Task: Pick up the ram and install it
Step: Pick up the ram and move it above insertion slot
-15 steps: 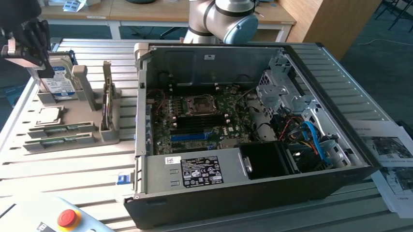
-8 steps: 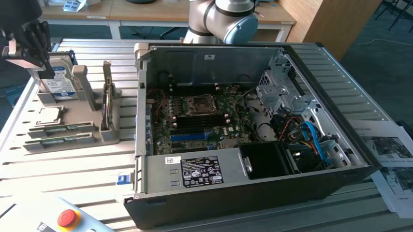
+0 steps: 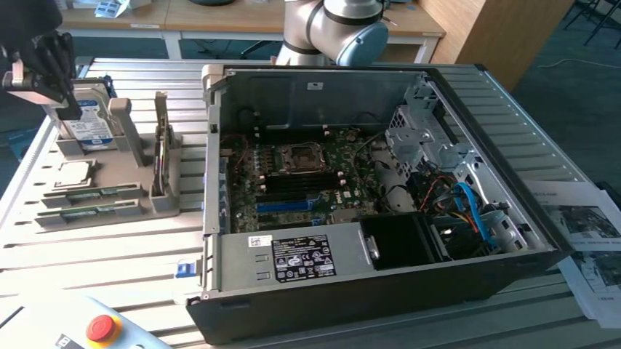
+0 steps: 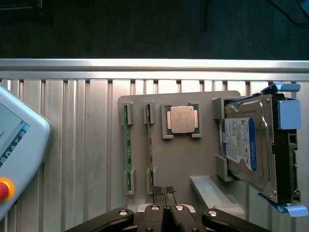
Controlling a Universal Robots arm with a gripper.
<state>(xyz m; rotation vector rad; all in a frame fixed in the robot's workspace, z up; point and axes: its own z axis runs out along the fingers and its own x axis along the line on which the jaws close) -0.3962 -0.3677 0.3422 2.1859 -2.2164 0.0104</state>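
The end effector hangs above the grey holder on the slatted tabletop, its fingers closed together with nothing between them. The ram, a thin green stick, stands on its long edge in its clips on the holder, just beside the silver processor. A second stick stands parallel on its other side. A hard drive leans at the holder's end. The open computer case sits to the exterior view's right.

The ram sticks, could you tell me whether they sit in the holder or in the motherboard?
In the holder: both ram sticks stand clipped into it, beside the processor.
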